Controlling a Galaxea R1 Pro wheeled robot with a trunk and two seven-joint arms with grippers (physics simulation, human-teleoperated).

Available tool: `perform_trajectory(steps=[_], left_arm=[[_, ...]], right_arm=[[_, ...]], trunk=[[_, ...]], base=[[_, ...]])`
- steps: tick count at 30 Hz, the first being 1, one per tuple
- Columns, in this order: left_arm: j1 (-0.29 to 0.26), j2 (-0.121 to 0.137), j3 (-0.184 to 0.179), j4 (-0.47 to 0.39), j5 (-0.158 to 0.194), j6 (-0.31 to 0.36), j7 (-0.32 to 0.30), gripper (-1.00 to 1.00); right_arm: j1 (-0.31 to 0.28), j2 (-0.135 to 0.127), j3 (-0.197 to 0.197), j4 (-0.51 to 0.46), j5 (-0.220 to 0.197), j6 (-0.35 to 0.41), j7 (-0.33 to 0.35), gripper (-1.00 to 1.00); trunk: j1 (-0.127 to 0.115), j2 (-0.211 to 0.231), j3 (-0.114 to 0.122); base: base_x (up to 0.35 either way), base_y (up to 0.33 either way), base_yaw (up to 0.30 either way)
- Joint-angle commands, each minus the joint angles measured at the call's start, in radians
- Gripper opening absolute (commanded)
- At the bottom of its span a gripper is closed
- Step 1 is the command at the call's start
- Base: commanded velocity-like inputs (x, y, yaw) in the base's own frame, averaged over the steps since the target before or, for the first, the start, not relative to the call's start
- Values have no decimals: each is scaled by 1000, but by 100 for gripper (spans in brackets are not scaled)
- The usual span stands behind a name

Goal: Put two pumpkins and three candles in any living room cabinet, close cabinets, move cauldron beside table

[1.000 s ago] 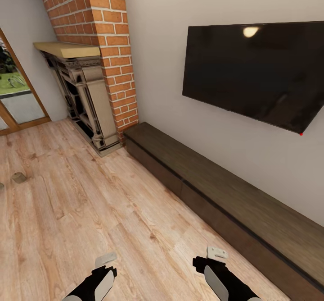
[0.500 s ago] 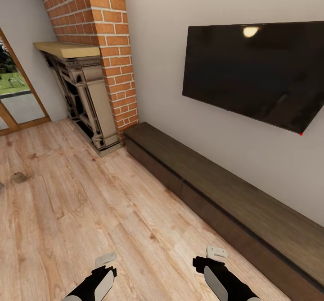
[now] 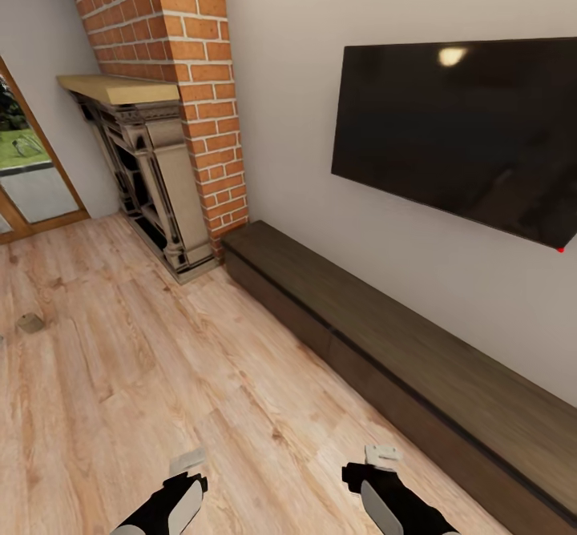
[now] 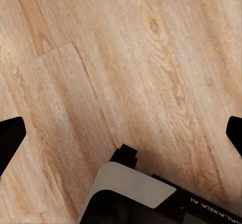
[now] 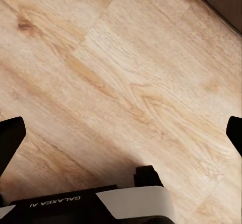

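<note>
Along the wall under the television (image 3: 457, 130), the cabinet (image 3: 385, 343) runs long, low and dark brown, its drawer fronts shut. My left pincer (image 4: 121, 133) and right pincer (image 5: 121, 133) hang wide apart over bare wood floor (image 3: 144, 375). A pale candle (image 3: 30, 323) sits far left.

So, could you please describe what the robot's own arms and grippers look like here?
Both arms are glossy black with white-grey shell panels. In the head view the left gripper and right gripper end in pale grey blocks. The wrist views show black fingers and white "GALAXEA" lettering on the black housing.
</note>
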Motion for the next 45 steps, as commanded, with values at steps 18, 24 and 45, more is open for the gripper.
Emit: perform_trajectory(steps=[18,24,45], left_arm=[[0,-1,-8,-2,5,6,7,100],[0,-1,-8,-2,6,6,7,100],[0,-1,-8,-2,8,6,7,100]], right_arm=[[21,-5,106,43,-10,-83,23,100],[21,-3,109,43,-11,-81,23,100],[21,0,112,42,-7,-80,25,100]], trunk=[[1,-1,-1],[1,-1,-1],[1,-1,-1]], base=[[96,44,29],[0,0,0],[0,0,0]])
